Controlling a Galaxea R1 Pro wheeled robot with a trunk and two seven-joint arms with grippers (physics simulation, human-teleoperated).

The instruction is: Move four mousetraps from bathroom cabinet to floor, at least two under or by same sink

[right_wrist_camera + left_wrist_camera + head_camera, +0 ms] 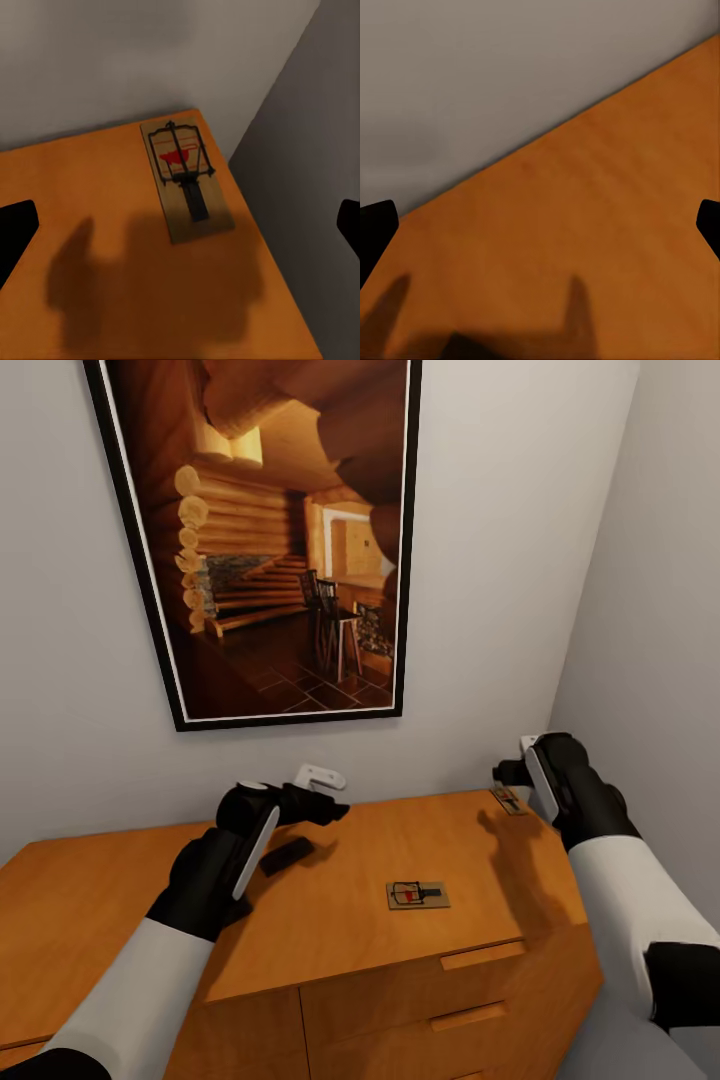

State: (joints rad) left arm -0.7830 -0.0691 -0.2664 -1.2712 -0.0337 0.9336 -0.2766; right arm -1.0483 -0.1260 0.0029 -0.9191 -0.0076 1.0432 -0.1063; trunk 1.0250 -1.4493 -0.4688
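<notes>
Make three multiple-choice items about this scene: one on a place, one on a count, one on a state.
1. Where does the mousetrap under the right hand lie?
A. at the cabinet top's corner
B. on the floor
C. in a drawer

2. How many mousetraps are visible on the cabinet top?
A. one
B. two
C. four

3. The right hand's fingers are:
A. shut on a trap
B. open, holding nothing
C. pulling a handle

Answers:
1 A, the corner mousetrap sits by the wall corner.
2 B, it and the middle mousetrap on the cabinet.
3 B, fingertips apart above the trap.

Large framed picture (275, 530) fills upper center-left of head view: black frame, log-cabin interior with stairs and chairs. Hangs on plain grey wall (500, 610). Second grey wall (650, 610) at right edge, corner running down the frame's right side.
</notes>
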